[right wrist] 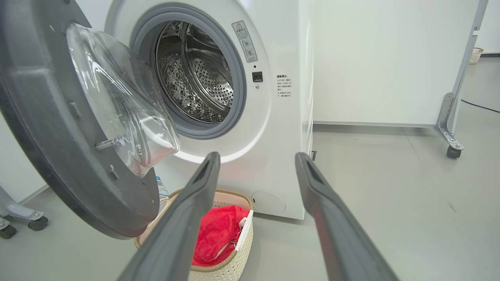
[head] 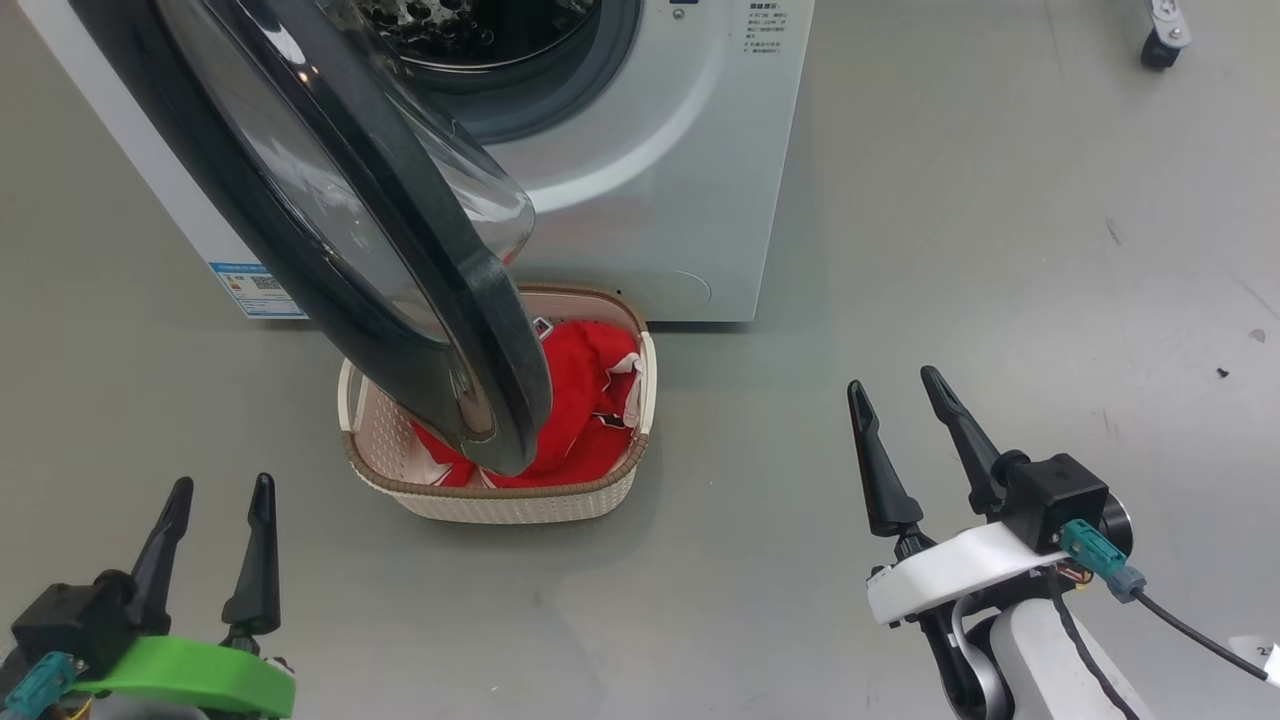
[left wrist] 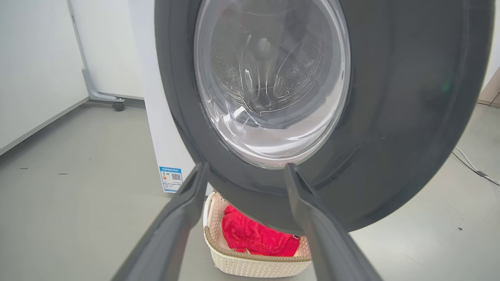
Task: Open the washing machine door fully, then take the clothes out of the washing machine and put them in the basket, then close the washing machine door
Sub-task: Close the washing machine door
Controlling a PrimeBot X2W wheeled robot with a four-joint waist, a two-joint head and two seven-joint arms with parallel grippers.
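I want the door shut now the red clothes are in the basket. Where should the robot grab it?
Probably the black rim of the washing machine door at its free edge, hanging over the basket; that edge swings easiest. Come from the outer face with the open left claw, which points at it. The bulging glass gives nothing to pinch.

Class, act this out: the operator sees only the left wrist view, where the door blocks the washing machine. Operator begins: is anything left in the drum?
Observer: The right wrist view shows the drum bare where visible.
Operator: Where is the right gripper?
Observer: In the head view the right gripper hangs over the floor right of the basket, fingers apart, holding nothing.
Operator: Does the door overlap the basket?
Observer: In the head view the door hides the basket's left part; red clothes show beside it.
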